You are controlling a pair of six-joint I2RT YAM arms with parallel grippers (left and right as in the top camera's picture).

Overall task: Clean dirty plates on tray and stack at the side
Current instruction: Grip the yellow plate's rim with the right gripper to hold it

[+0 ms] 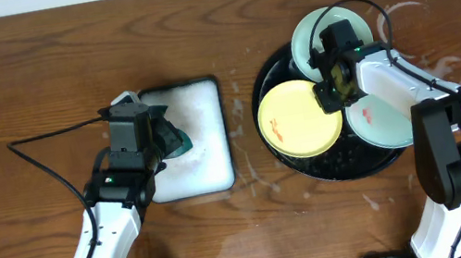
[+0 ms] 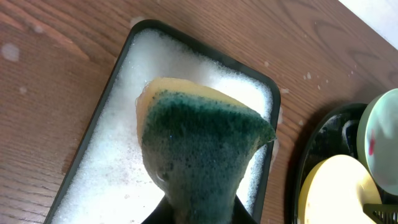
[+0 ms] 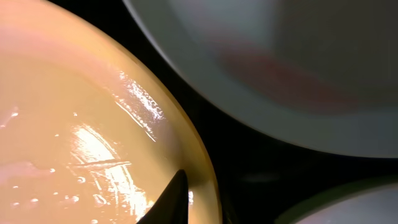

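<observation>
The black tray (image 1: pixel 349 165) holds three plates. The yellow plate (image 1: pixel 299 117) lies at its left with red-orange smears. One mint-white plate (image 1: pixel 311 36) is at the back, and another (image 1: pixel 384 122) is at the right. My right gripper (image 1: pixel 334 93) is at the yellow plate's right rim, closing on it. In the right wrist view one finger (image 3: pixel 177 202) rests on the wet yellow plate (image 3: pixel 74 124), next to a smeared mint plate (image 3: pixel 280 74). My left gripper (image 1: pixel 162 140) is shut on a green-and-yellow sponge (image 2: pixel 199 137) over the foam tray (image 1: pixel 204 166).
The white foam-filled rectangular tray (image 2: pixel 112 143) sits left of the black tray (image 2: pixel 314 146). Foam flecks and wet marks dot the wood around both trays. A cable runs left from my left arm.
</observation>
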